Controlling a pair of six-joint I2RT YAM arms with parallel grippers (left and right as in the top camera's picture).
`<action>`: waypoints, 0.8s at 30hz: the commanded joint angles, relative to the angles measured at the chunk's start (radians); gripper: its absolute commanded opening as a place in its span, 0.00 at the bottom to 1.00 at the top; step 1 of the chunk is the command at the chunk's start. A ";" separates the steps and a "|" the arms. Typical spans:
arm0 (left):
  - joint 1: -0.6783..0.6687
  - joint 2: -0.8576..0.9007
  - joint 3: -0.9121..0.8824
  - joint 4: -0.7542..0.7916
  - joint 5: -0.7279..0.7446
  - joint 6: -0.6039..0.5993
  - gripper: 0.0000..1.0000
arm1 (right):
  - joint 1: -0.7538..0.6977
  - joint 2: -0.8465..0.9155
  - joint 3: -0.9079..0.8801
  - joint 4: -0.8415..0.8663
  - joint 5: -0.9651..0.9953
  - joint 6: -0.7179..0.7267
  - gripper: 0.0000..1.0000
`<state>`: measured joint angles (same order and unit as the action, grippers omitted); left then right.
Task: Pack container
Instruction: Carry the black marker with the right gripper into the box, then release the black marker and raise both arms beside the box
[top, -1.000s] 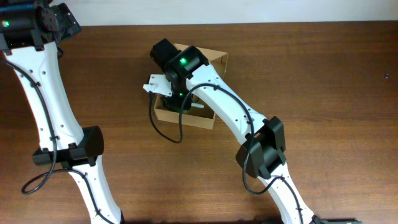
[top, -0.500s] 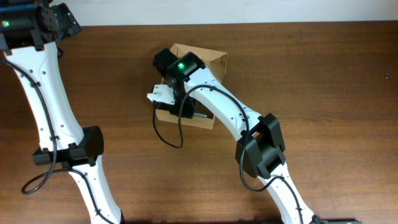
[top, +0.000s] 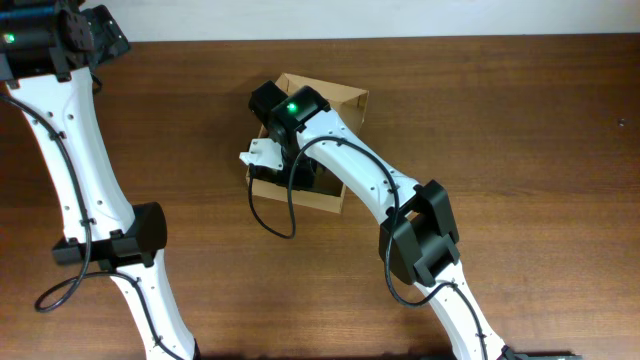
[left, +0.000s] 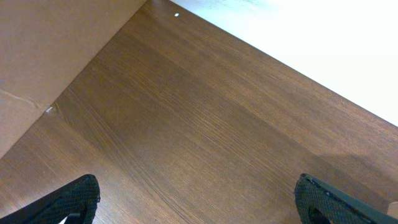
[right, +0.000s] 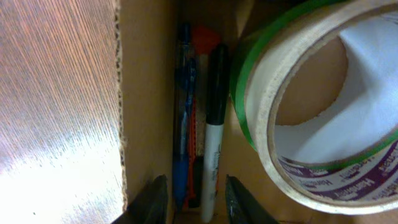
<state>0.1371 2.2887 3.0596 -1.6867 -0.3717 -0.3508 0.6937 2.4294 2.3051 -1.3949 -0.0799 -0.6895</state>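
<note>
Counting what sits inside the container (top: 340, 100): one tape roll (right: 311, 112) with a green edge and purple print on its lower rim, and beside it three slim writing things lined up along the cardboard wall — one blue pen (right: 182, 118), one orange-red piece (right: 200, 68) partly hidden between the others, one black-and-white marker (right: 214, 124). That makes four items showing in the right wrist view, and the roll leans against the marker side, tilted rather than flat.

One tan cardboard box, then, and it stands on the dark wooden desk (top: 520, 120) near the middle, slightly left of centre in the overhead view.

Now the arms. Right arm stretches up from the lower edge, elbow bent, wrist tipped down over the box's left part. Right hand (right: 194, 200) is down inside the box, its two dark fingertips slightly parted with the ends of the pen and marker between them; whether they grip anything I cannot tell.

Left arm runs up the far left side, well apart from the box. Left hand (left: 199, 199) is spread wide over bare wood, nothing between its fingers.
</note>
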 joint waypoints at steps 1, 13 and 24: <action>0.003 -0.013 -0.003 0.000 -0.010 0.008 1.00 | -0.002 -0.075 0.049 -0.014 0.050 0.032 0.34; 0.003 -0.013 -0.003 0.000 -0.010 0.008 1.00 | -0.035 -0.592 0.057 0.083 0.420 0.252 0.49; 0.003 -0.010 -0.017 0.078 0.238 0.005 0.49 | -0.610 -0.732 0.035 0.015 0.294 0.768 0.07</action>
<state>0.1371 2.2887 3.0592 -1.6089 -0.2630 -0.3660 0.2359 1.6302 2.3726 -1.3342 0.3149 -0.1658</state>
